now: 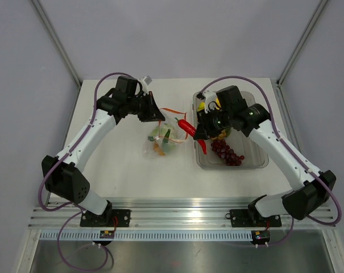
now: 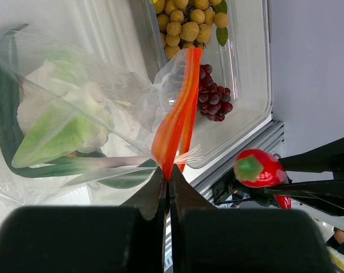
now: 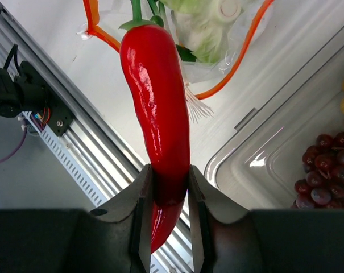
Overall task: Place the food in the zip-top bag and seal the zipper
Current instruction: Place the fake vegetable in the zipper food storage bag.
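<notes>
- Mid-desk, nearer the far edge: bag (image 1: 162, 138) lies on the table (image 1: 120, 170) between the arms, with the tub (image 1: 258, 165) just beside it toward the right edge.
- Left gripper (image 2: 167, 176) is pinched tight on the zipper (image 2: 177, 114), with no gap between the jaws. My read: it's lifting one lip so the mouth gapes toward the right arm.
- Right gripper (image 3: 167, 185) is clamped narrow on the tapered end of the chilli (image 3: 157, 108), stem end aimed at the bag mouth and hanging between tub and bag. Looks lined up for insertion.
- Bag is thin, crinkly clear film and floppy. Inside are a white bulb (image 2: 32, 105) and green leaves (image 2: 55, 133).
- Chilli is glossy, smooth and curved, so it could pivot in the grip.
- Tub is rigid clear plastic and holds grapes (image 1: 227, 152) and a brown ball cluster (image 2: 189, 25).
- Zipper is not yet sealed.
</notes>
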### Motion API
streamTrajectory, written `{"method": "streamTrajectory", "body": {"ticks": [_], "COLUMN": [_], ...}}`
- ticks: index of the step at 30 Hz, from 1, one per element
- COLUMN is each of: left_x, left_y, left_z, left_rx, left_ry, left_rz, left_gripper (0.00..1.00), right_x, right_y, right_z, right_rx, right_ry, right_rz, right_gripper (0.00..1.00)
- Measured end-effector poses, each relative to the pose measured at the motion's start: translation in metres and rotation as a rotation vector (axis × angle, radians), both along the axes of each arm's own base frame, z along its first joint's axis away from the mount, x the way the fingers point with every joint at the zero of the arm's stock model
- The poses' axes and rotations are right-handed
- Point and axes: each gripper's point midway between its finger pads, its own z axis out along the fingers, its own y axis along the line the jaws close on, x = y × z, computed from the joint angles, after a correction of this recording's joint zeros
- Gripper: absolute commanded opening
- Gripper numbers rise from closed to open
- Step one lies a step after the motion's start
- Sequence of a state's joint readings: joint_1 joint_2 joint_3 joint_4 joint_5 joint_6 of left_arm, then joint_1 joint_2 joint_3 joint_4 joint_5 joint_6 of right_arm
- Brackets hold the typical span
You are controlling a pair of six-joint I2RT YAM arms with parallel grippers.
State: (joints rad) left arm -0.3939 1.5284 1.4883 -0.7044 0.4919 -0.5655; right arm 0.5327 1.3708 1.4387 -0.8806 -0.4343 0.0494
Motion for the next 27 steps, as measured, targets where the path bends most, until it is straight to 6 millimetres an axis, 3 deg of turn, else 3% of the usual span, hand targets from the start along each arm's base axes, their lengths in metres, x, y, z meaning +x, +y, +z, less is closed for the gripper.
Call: {"method": "streamTrajectory", "body": {"ticks": [7,15,22,27], "left_x": [-0.001,-0.013,-0.027,-0.028], "left_y": [0.000,0.003,0.011,0.011], "left_z": [-0.001,-0.012,-0.026,-0.029], "left_rx": [0.010,0.027,0.049,0.051], "left_ry": [-0.021,-0.040,-0.039,-0.040], "left_rz": [-0.030,-0.083,-0.100,-0.103], "left_gripper": [0.00,0.00,0.00,0.00], "right_x": [0.018,0.048,0.047,0.043], "right_y": [0.022,0.044,0.043,0.042], "right_z": [-0.018,-0.021,-0.053,-0.060], "right_rx": [-0.066,-0.088,-0.174,-0.203], "right_ry": [0.126,0.198,0.323,0.358], "right_rz": [0.006,-0.003,-0.009,-0.033], "right_gripper": [0.00,0.00,0.00,0.00]}}
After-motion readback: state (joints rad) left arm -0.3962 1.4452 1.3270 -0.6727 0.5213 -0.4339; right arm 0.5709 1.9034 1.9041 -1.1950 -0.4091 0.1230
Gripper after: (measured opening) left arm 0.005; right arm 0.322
